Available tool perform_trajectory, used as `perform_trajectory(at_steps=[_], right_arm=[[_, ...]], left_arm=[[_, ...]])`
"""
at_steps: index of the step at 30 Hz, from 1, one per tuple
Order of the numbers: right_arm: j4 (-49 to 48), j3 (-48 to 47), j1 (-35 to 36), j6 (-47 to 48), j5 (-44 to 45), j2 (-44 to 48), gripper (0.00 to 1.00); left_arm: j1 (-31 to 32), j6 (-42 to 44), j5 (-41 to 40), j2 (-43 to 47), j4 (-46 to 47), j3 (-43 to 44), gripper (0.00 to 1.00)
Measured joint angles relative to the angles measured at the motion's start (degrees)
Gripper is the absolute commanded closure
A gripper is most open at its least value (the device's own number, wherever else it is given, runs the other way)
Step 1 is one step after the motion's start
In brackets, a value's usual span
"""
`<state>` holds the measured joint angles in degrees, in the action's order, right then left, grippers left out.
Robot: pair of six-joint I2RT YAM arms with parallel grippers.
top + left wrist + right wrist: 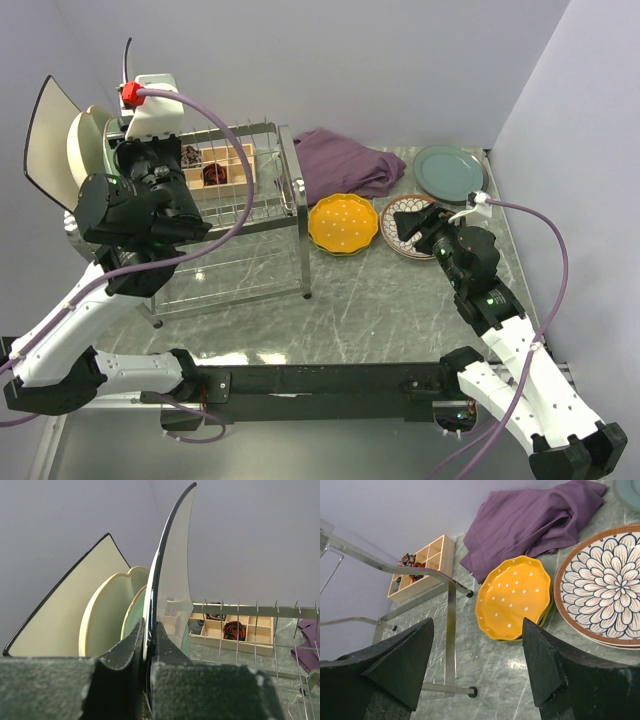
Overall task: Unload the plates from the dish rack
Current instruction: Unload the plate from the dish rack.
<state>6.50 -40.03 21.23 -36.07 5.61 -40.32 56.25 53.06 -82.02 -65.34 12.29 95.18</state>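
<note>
A green marbled tabletop (380, 310) is enclosed by plain lavender walls. At its left side a large two-tier silver wire dish rack (262, 205) is set. At the rack's left end, plates are stood upright on edge, among them a large white square plate with a dark rim (65, 610) and a heart-shaped cream plate (107, 615). A second dark-rimmed white square plate (175, 575) is clamped at its lower edge by the left gripper (150, 630), whose jaws are closed tight upon it.

The right gripper (477, 665) is held above the table with its jaws spread wide, and nothing is held between them. To the right of the rack, an orange dotted scalloped plate (512, 597) is laid flat, with a brown-patterned round plate (605, 585) just beside it. A teal-green round plate (448, 172) is seen farther back. A crumpled purple cloth (345, 160) lies behind the orange plate, and a small wooden compartment box (420, 567) is placed behind the rack.
</note>
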Motion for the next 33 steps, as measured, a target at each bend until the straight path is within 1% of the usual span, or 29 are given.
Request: perform_trajectory(at_steps=[9, 24, 33], right_arm=[[0.0, 0.0, 0.0, 0.2, 0.0, 0.0, 0.22], [0.0, 0.0, 0.0, 0.2, 0.6, 0.1, 0.22], [0.0, 0.0, 0.0, 0.3, 0.6, 0.1, 0.22]], left_arm=[[0.1, 2.8, 0.0, -0.1, 3.8, 0.0, 0.99], [0.2, 5.7, 0.1, -0.6, 6.6, 0.0, 0.99], [0.2, 5.6, 0.2, 0.0, 7.1, 0.0, 0.99]])
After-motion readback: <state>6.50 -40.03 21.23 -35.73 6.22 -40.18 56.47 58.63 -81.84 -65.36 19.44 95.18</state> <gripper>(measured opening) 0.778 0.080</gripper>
